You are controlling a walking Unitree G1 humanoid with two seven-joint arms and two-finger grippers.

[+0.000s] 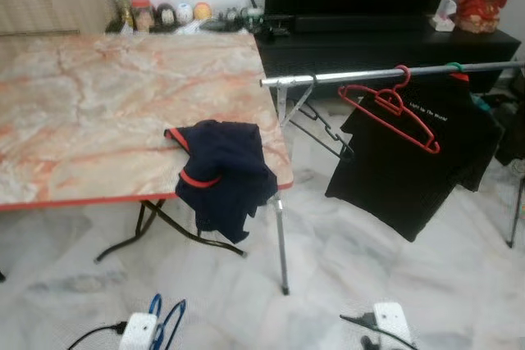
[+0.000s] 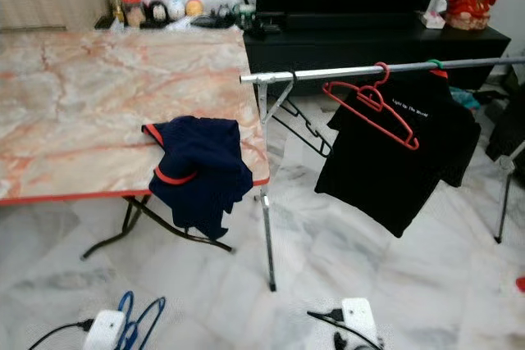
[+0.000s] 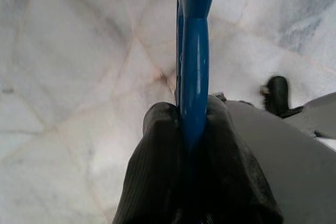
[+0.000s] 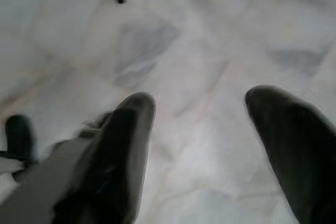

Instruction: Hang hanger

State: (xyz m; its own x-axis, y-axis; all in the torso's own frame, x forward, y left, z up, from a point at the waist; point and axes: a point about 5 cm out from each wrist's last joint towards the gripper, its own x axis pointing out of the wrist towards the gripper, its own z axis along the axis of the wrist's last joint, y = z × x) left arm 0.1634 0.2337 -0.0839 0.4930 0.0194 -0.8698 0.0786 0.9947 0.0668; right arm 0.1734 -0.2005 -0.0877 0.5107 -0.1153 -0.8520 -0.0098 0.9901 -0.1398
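Note:
A blue hanger (image 3: 193, 72) is pinched between the two black fingers (image 3: 157, 145) of my left gripper (image 3: 185, 124), which is shut on it low over the marble floor. The blue hanger (image 1: 167, 320) also peeks up beside my left arm at the bottom of the head view. My right gripper (image 4: 199, 114) hangs open over the floor, nothing between its fingers. Ahead, a silver rail (image 1: 385, 75) carries a red hanger (image 1: 392, 108), a black hanger (image 1: 321, 127) near its left end, and a black T-shirt (image 1: 410, 161).
A marble-topped folding table (image 1: 98, 104) stands to the left with a navy garment (image 1: 221, 171) draped over its near corner. The rail's silver leg (image 1: 281, 239) stands by that corner. A black TV cabinet (image 1: 385, 43) lies behind the rail.

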